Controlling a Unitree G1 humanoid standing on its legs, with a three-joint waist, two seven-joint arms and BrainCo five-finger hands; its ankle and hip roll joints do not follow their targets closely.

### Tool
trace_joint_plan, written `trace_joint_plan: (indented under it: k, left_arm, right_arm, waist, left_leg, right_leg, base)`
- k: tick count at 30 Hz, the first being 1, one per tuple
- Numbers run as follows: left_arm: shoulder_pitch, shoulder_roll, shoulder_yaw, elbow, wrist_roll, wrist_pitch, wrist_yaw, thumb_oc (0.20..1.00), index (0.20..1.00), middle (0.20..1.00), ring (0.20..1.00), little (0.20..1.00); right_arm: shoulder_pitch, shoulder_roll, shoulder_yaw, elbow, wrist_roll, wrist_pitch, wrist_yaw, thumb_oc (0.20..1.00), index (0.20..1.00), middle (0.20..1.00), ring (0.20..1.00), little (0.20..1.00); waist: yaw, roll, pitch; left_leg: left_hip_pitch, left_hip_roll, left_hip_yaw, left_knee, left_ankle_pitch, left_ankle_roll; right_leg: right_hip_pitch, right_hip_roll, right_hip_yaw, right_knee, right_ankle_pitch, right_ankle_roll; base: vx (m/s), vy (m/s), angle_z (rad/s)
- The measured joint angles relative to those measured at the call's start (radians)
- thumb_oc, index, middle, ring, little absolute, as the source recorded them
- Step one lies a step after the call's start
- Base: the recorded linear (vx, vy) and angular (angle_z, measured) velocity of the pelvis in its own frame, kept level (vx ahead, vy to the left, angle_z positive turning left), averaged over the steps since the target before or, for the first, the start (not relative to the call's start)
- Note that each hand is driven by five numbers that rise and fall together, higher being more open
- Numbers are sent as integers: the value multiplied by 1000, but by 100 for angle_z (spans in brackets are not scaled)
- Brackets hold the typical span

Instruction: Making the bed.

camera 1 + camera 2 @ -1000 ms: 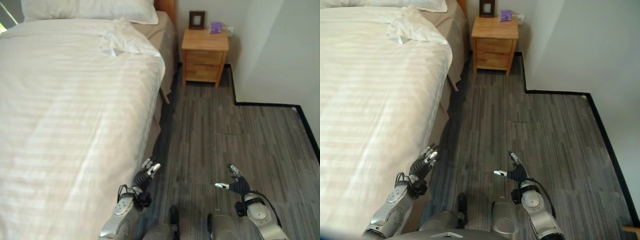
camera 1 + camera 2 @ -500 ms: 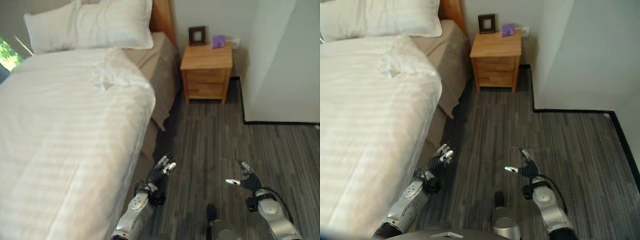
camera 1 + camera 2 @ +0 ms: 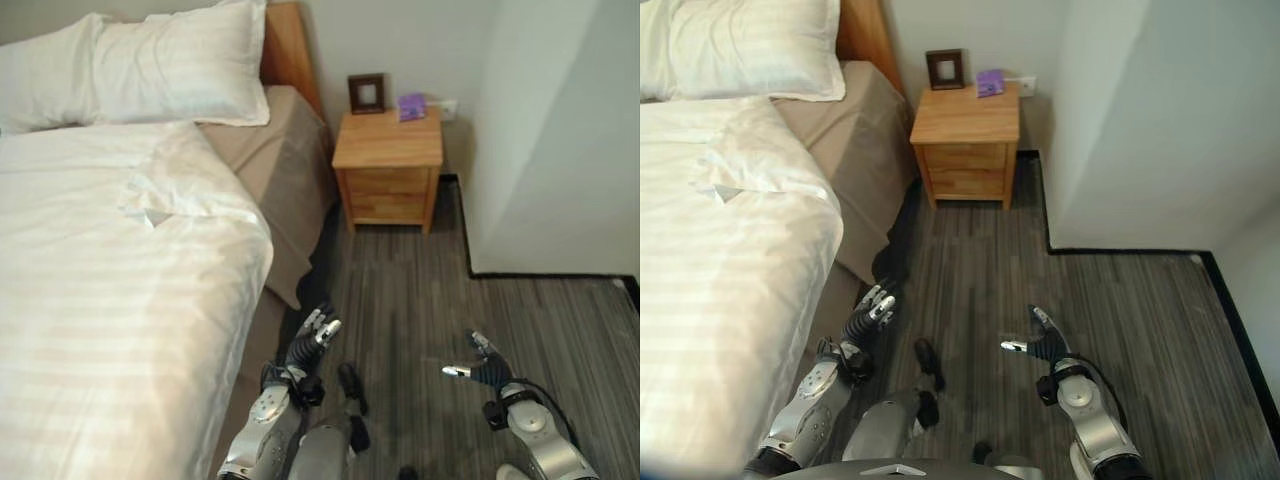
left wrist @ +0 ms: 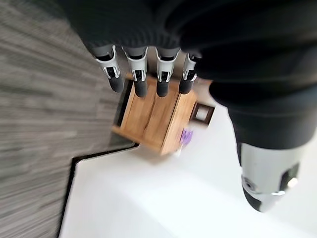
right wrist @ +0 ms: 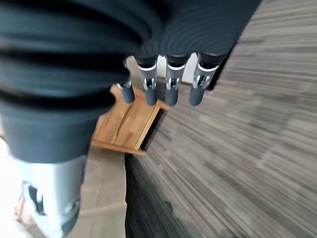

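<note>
bed (image 3: 120,300) takes up the robot's left side, white striped duvet (image 3: 100,330) spread over it w/ a rumpled fold (image 3: 165,195) near the top edge, beige sheet (image 3: 265,160) bare between duvet and the two white pillows (image 3: 150,70) at the wooden headboard (image 3: 290,50). floor (image 3: 420,310) is grey wood-look planks, dark skirting line along the white wall (image 3: 540,150) on the right. wooden nightstand (image 3: 388,165) in the corner just beside the bed, small dark picture frame (image 3: 367,93) and a purple item (image 3: 411,105) on top, wall socket (image 3: 447,104) behind. left hand (image 3: 310,340) low by the bed's side, fingers straight and spread, holding nothing, not touching the duvet. right hand (image 3: 478,365) over open floor, well apart from the bed, fingers relaxed, thumb out, empty too. left wrist view looks past straight fingertips (image 4: 140,87) at the nightstand, frame and purple item; right wrist view gives the nightstand side plus the beige sheet's hanging edge (image 5: 106,193) and the dark gap under the bed, which the head views barely show.
</note>
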Motion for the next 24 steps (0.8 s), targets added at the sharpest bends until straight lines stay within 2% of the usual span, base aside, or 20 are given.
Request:
trace_joint_plan:
  k: [1, 2, 3, 4, 5, 6, 7, 8, 9, 10, 11, 12, 13, 15, 16, 17, 18, 19, 21, 24]
  left_arm:
    - [0, -8, 10, 1, 0, 2, 4, 1000, 1000, 1000, 1000, 1000]
    - [3, -7, 13, -8, -2, 2, 8, 1000, 1000, 1000, 1000, 1000]
    - [-4, 7, 6, -10, -1, 1, 8, 1000, 1000, 1000, 1000, 1000]
    - [-22, 25, -11, -2, 2, 4, 19, 1000, 1000, 1000, 1000, 1000]
    - [-38, 30, -11, -8, 3, 3, 20, 1000, 1000, 1000, 1000, 1000]
    - [-39, 39, -12, -9, 3, 2, 24, 1000, 1000, 1000, 1000, 1000]
    - [-49, 47, -1, -31, 5, 0, 32, 1000, 1000, 1000, 1000, 1000]
    - [-66, 62, -1, -65, 16, 2, 40, 1000, 1000, 1000, 1000, 1000]
    - [-69, 70, 10, -80, 22, -5, 41, 1000, 1000, 1000, 1000, 1000]
    - [-77, 75, 53, -122, 43, -16, 49, 1000, 1000, 1000, 1000, 1000]
    - [-83, 73, 103, -142, 45, -43, 72, 1000, 1000, 1000, 1000, 1000]
    - [-89, 73, 125, -144, 45, -51, 79, 1000, 1000, 1000, 1000, 1000]
    - [-79, 76, 156, -145, 45, -60, 87, 1000, 1000, 1000, 1000, 1000]
    - [-72, 80, 204, -143, 45, -64, 102, 1000, 1000, 1000, 1000, 1000]
    - [-73, 87, 234, -142, 45, -68, 109, 1000, 1000, 1000, 1000, 1000]
    - [-78, 84, 251, -120, 49, -77, 113, 1000, 1000, 1000, 1000, 1000]
    - [-65, 83, 258, -118, 51, -78, 115, 1000, 1000, 1000, 1000, 1000]
    - [-32, 76, 263, -120, 52, -81, 113, 1000, 1000, 1000, 1000, 1000]
    - [0, 61, 280, -121, 53, -87, 109, 1000, 1000, 1000, 1000, 1000]
    - [10, 23, 309, -120, 63, -100, 109, 1000, 1000, 1000, 1000, 1000]
  right_arm:
    - [-5, 1, 2, 2, -1, 1, 2, 1000, 1000, 1000, 1000, 1000]
    - [2, 5, 7, -11, -5, 0, 3, 1000, 1000, 1000, 1000, 1000]
    - [3, 7, 25, -34, -6, 0, 1, 1000, 1000, 1000, 1000, 1000]
    - [18, 14, 31, -56, -8, 0, 1, 1000, 1000, 1000, 1000, 1000]
    - [26, 27, 22, -76, -8, -1, 0, 1000, 1000, 1000, 1000, 1000]
    - [20, 37, 21, -82, -8, -2, -2, 1000, 1000, 1000, 1000, 1000]
    - [12, 43, 20, -94, -8, -5, -1, 1000, 1000, 1000, 1000, 1000]
    - [13, 44, 0, -123, -7, -7, -2, 1000, 1000, 1000, 1000, 1000]
    - [4, 43, -8, -135, -7, -8, -6, 1000, 1000, 1000, 1000, 1000]
    - [0, 31, -15, -156, -7, -8, -14, 1000, 1000, 1000, 1000, 1000]
    - [-3, 23, -49, -164, -6, -17, -34, 1000, 1000, 1000, 1000, 1000]
    - [-5, 13, -65, -161, -6, -17, -41, 1000, 1000, 1000, 1000, 1000]
    - [-15, 2, -81, -161, -6, -17, -46, 1000, 1000, 1000, 1000, 1000]
    - [-37, -9, -112, -161, -6, -17, -52, 1000, 1000, 1000, 1000, 1000]
    - [-46, -2, -146, -162, -6, -19, -64, 1000, 1000, 1000, 1000, 1000]
    - [-43, -1, -176, -159, -5, -17, -69, 1000, 1000, 1000, 1000, 1000]
    - [-49, -7, -192, -155, -5, -15, -70, 1000, 1000, 1000, 1000, 1000]
    - [-49, -29, -213, -161, -4, -13, -70, 1000, 1000, 1000, 1000, 1000]
    - [-54, -77, -224, -179, -2, -15, -62, 1000, 1000, 1000, 1000, 1000]
    - [-78, -96, -258, -208, 37, -31, -58, 1000, 1000, 1000, 1000, 1000]
  waist:
    - [11, -11, 2]
    - [21, -15, -3]
    - [38, -32, -2]
    - [18, -46, -1]
    - [5, -54, -1]
    - [-1, -57, -1]
    - [-2, -44, 2]
    - [-27, -15, 14]
    - [-36, -3, 22]
    - [-48, 9, 24]
    - [-56, 11, 26]
    - [-55, 7, 26]
    - [-49, 5, 27]
    - [-49, -4, 23]
    - [-55, -31, 18]
    - [-66, -33, 19]
    - [-72, -31, 21]
    - [-80, -21, 23]
    - [-93, -2, 12]
    - [-113, 42, 2]
  left_leg:
    - [12, -10, -19, 0, 11, 15]
    - [42, -12, -18, -13, 18, 49]
    - [93, -37, -18, -18, 30, 87]
    - [136, -48, -77, -29, 27, 110]
    - [175, -60, -104, -41, 11, 103]
    - [202, -66, -113, -44, 3, 111]
    - [242, -67, -156, -44, -37, 124]
    - [263, -57, -240, -58, -54, 106]
    - [265, -52, -249, -57, -30, 104]
    - [287, -52, -344, -69, -54, 116]
    - [302, -53, -431, -85, -48, 108]
    - [306, -52, -443, -86, -52, 112]
    - [313, -47, -502, -90, -82, 128]
    - [308, -26, -564, -88, -117, 83]
    - [297, -18, -584, -91, -135, 39]
    - [311, -2, -606, -94, -132, -8]
    - [306, 13, -607, -58, -140, -26]
    - [321, 29, -604, 6, -167, -66]
    - [390, 39, -591, 10, -173, -75]
    - [407, 45, -581, 0, -166, -67]
  right_leg:
    - [-22, -9, -3, 73, -22, 34]
    - [-55, -20, -17, 189, -30, 101]
    - [-116, -23, -63, 398, -7, 185]
    - [-228, -55, -102, 669, 16, 222]
    - [-289, -68, -97, 800, 19, 219]
    - [-334, -88, -98, 857, 15, 225]
    - [-408, -134, -137, 887, 10, 214]
    - [-437, -163, -213, 828, -19, 172]
    - [-454, -178, -228, 784, -13, 181]
    - [-506, -187, -213, 681, -9, 176]
    - [-529, -184, -148, 462, 35, 162]
    - [-533, -184, -113, 347, 79, 164]
    - [-549, -178, -51, 239, 141, 172]
    - [-519, -172, 81, 7, 218, 180]
    - [-500, -196, 115, -67, 229, 197]
    - [-473, -189, 96, -64, 312, 222]
    - [-464, -179, 85, -43, 339, 222]
    - [-433, -161, 72, -11, 345, 211]
    - [-401, -134, 34, 12, 352, 185]
    - [-420, -104, -31, 69, 341, 116]
  base:
    - [522, 36, -27]
    - [414, 9, -19]
    - [545, -7, 32]
    - [409, 9, 62]
    - [466, 75, 98]
    - [601, 63, 69]
    - [585, 9, 99]
    - [602, -86, 108]
    - [443, -184, 156]
    - [473, -232, 207]
    - [438, -243, 207]
    - [447, -248, 189]
    - [448, -243, 130]
    - [537, -263, 146]
    - [541, -295, 176]
    - [499, -296, 174]
    - [408, -308, 157]
    - [354, -307, 118]
    - [303, -373, 83]
    - [188, -267, 73]
